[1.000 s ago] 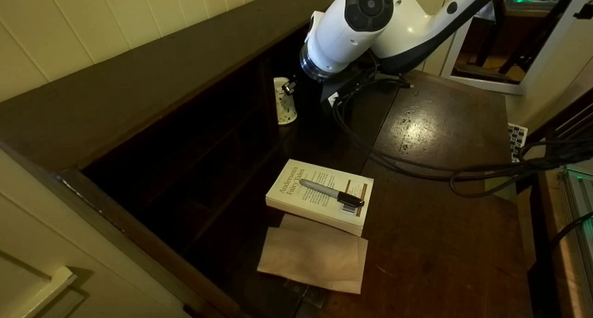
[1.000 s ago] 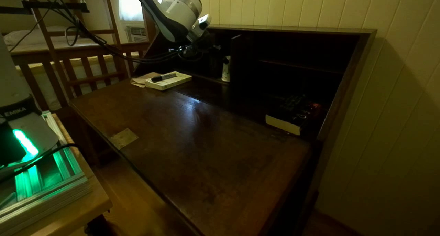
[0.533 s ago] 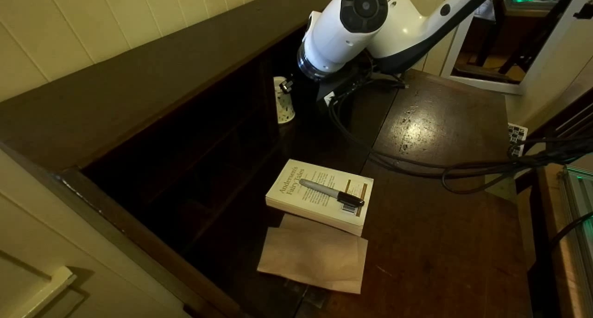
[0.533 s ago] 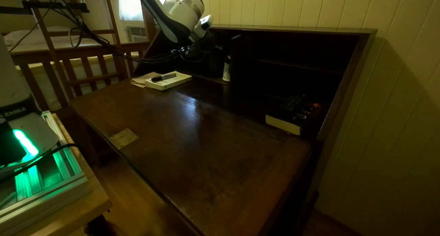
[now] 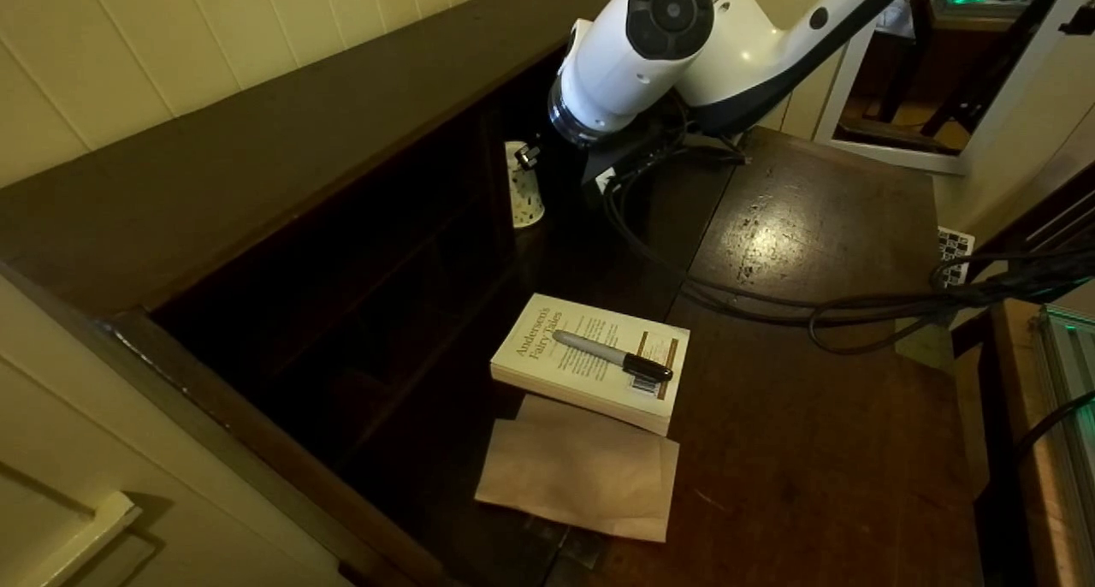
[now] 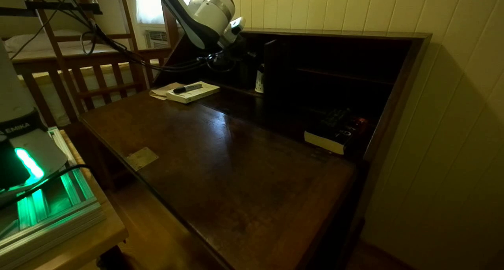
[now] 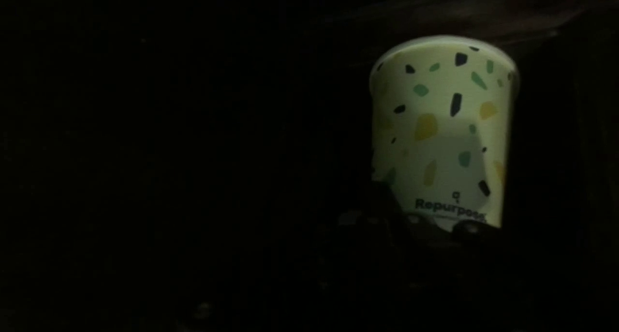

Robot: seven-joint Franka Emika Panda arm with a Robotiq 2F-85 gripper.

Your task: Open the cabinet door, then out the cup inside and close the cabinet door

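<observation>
The cup [image 5: 528, 200] is white with coloured specks and stands near the front of the dark cabinet, beside a dark upright panel [image 6: 271, 75] that looks like the open cabinet door. The cup also shows in an exterior view [image 6: 259, 83], partly hidden, and large in the wrist view [image 7: 442, 128], right of centre, upright. My gripper [image 5: 529, 157] is at the cup, with a dark fingertip overlapping its upper side. In the wrist view the dark fingers [image 7: 420, 220] overlap the cup's lower edge. The rest of the gripper is lost in shadow; contact and finger spread are unclear.
A white book [image 5: 590, 356] with a grey marker [image 5: 612, 356] on it lies on the desk, beside brown paper [image 5: 582, 476]. A dark thick book [image 6: 330, 134] lies at the desk's far end. Cables [image 5: 770, 313] hang from the arm. Shelves [image 5: 368, 279] run along the back.
The arm and gripper have moved slightly, left in one exterior picture and right in its counterpart. The cup has shifted a little the same way. Movement in the last half second is very small.
</observation>
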